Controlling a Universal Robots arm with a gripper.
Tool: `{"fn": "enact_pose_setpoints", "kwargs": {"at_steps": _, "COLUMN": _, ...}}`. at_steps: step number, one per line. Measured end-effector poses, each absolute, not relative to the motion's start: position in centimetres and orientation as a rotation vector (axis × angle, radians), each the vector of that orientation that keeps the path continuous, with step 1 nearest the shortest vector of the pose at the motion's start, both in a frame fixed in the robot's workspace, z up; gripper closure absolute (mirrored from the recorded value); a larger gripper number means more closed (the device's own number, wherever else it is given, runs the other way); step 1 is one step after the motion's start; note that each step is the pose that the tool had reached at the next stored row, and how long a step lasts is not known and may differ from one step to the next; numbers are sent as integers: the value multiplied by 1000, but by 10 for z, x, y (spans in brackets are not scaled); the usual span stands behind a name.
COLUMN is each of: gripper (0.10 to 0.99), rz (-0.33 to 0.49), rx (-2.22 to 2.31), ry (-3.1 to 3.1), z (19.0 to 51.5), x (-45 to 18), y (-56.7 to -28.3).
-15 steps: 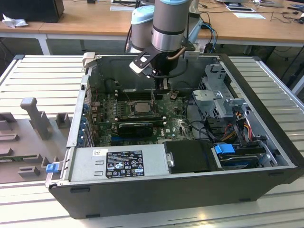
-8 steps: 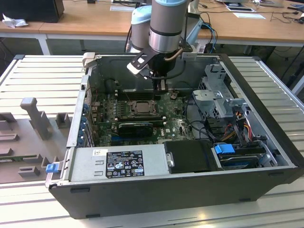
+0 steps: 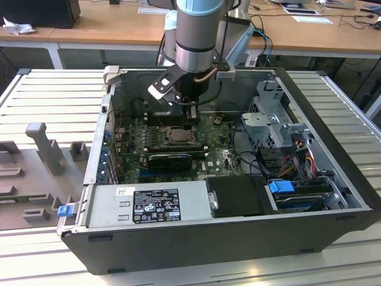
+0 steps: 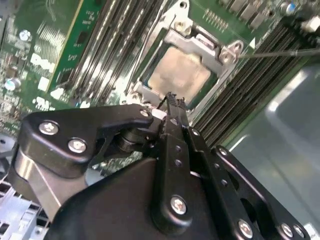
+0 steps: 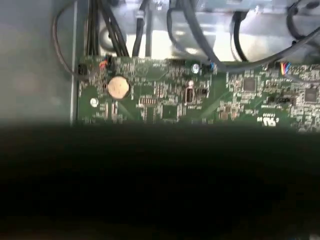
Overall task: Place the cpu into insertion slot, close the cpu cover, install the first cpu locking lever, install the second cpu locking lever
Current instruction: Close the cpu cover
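The cpu [image 4: 179, 74] lies flat in the insertion slot [image 3: 176, 136], its pale beige top showing through a square window. The cpu cover [image 4: 201, 46], a metal frame, lies down around the chip. From the socket's corner a thin locking lever rod [image 4: 280, 52] runs out over the memory slots. My gripper [image 4: 172, 100] hangs just above the socket's edge, fingers pressed together and holding nothing. In the exterior view the gripper [image 3: 191, 113] stands inside the open computer case, directly behind the socket.
Long memory slots [image 4: 117, 45] flank the socket on both sides. A black heatsink block [image 3: 169, 159] lies in front of the socket, with drive cages and cables [image 3: 280, 131] toward the exterior view's right. The first wrist view shows a coin battery [image 5: 118, 87] on the green board.
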State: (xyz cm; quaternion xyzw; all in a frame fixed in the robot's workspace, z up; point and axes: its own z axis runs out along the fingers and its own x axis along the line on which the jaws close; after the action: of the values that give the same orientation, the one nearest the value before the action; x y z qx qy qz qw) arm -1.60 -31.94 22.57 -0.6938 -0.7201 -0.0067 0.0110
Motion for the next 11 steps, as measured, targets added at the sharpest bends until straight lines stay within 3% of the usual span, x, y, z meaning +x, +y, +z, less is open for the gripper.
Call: {"fn": "enact_pose_setpoints", "kwargs": {"at_steps": 11, "gripper": 980, "rz": -22, "rx": -2149, "ry": -2260, "z": 216, "x": -50, "y": -319}}
